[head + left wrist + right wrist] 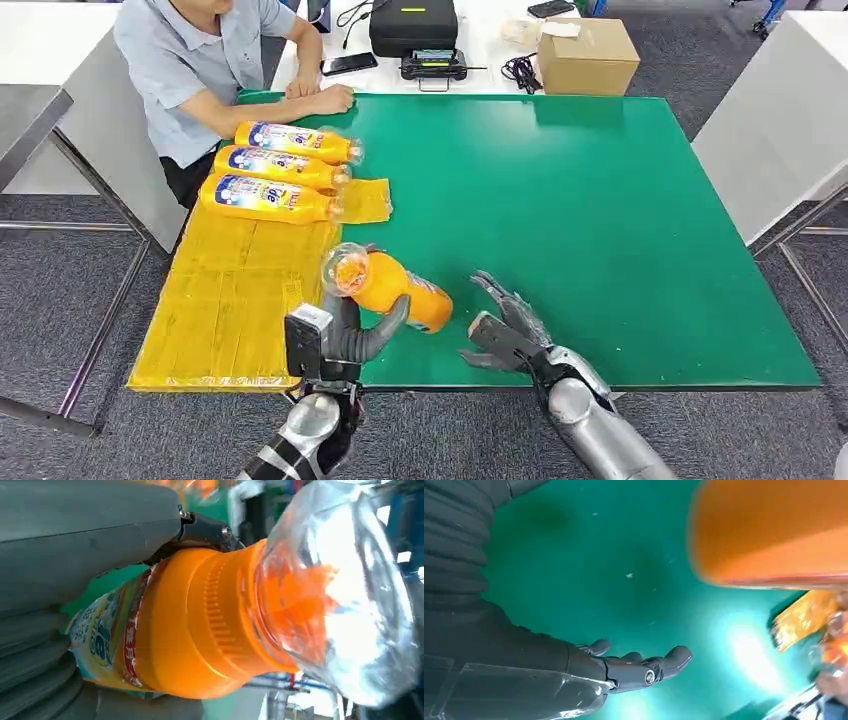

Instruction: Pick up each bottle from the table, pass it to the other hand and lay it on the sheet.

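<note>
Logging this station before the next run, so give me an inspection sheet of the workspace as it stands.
Surface: green table, yellow sheet over its left part.
Job's things: three bottles lying side by side on the sheet; a fourth bottle held above the table.
Clutter: cardboard box, black case, phone on the white table behind.
Hands: left hand grips the fourth bottle; right hand open, empty.
Cables: black bundle beside the box.
Surroundings: seated person, grey carpet.
</note>
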Motion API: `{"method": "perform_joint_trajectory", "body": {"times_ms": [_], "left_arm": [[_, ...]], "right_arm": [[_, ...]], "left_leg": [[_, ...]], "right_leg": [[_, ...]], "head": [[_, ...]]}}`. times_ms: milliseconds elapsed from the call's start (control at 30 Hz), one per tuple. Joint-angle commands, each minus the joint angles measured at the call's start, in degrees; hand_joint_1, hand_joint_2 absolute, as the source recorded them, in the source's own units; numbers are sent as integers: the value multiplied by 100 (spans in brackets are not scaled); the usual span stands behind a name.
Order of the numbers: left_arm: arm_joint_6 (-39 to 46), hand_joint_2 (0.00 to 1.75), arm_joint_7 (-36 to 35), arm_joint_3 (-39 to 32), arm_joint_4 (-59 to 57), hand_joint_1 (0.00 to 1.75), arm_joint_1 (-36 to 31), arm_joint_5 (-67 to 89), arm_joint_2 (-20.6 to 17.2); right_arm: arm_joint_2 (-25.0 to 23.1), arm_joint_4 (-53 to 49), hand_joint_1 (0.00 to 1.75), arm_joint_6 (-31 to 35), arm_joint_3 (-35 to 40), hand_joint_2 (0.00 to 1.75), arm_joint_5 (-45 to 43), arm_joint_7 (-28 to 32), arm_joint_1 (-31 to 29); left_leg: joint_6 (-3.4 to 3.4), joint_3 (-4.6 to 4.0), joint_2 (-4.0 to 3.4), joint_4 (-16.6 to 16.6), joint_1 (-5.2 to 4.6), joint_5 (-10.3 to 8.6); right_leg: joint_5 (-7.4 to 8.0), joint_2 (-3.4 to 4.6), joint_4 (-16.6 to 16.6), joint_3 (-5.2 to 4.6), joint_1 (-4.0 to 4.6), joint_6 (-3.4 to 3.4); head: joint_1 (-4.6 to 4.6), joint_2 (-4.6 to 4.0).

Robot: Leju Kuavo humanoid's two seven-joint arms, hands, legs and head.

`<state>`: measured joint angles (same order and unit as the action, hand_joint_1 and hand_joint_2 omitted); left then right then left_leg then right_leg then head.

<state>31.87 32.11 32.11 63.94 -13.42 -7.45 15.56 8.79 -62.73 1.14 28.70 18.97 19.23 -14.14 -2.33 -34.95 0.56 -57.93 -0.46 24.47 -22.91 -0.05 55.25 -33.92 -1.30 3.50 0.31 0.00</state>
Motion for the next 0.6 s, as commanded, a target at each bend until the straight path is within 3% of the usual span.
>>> {"method": "perform_joint_trajectory", "body": {"times_ms": [33,67,100,167,200,267,300,333,400,467,600], "left_arm": [[36,175,-15,-134,461,175,46,58,-246],[699,175,268,-83,345,175,-9,834,-285],[813,175,316,-301,277,175,14,1422,-192],[813,175,459,-1730,334,175,270,4103,375],[813,175,418,-1947,349,175,290,4597,444],[813,175,-44,-2395,503,175,318,6321,444],[813,175,-556,-2726,858,175,366,7943,444],[813,175,-753,-2777,736,175,326,8392,393],[813,175,-1476,-2539,636,175,214,9034,75],[813,175,-2602,-1860,56,175,-49,9537,-419],[813,175,-3763,-954,-1041,175,-595,9745,-828]], "right_arm": [[-54,-101,0,44,-309,175,48,-21,82],[-97,-110,0,51,-414,175,114,-25,110],[-113,-101,0,73,-460,175,165,-3,119],[-173,-45,0,118,-585,175,294,88,124],[-186,-32,0,118,-600,175,307,106,115],[-227,2,0,102,-663,175,361,178,84],[-247,40,0,56,-703,175,401,233,38],[-260,63,0,44,-728,175,413,245,19],[-289,76,0,7,-798,175,421,266,35],[-322,80,0,-31,-885,175,437,289,87],[-389,-68,0,-26,-1084,175,459,330,241]], "left_leg": [[12,18,-11,1,6,7],[9,11,-8,2,3,3],[14,22,-11,1,7,8],[15,28,-13,1,8,11],[13,25,-22,0,7,12],[7,9,-16,0,6,4],[13,24,-23,-3,8,13],[11,20,-23,-1,6,10],[15,29,-39,2,8,12],[20,35,-36,4,10,10],[15,30,0,10,9,-1]], "right_leg": [[-4,8,-2,15,7,-14],[-1,6,-2,8,3,-10],[-5,7,-2,19,8,-16],[-7,9,-2,24,9,-19],[-6,18,-1,19,8,-17],[1,14,-2,5,6,-10],[-7,18,1,18,9,-17],[-4,20,0,13,7,-15],[-2,34,-1,18,9,-19],[-5,24,0,22,11,-24],[-4,-5,-6,25,10,-18]], "head": [[2,0],[2,0],[2,0],[2,0],[2,0],[2,0],[0,0],[4,0],[2,0],[0,0],[0,0]]}}
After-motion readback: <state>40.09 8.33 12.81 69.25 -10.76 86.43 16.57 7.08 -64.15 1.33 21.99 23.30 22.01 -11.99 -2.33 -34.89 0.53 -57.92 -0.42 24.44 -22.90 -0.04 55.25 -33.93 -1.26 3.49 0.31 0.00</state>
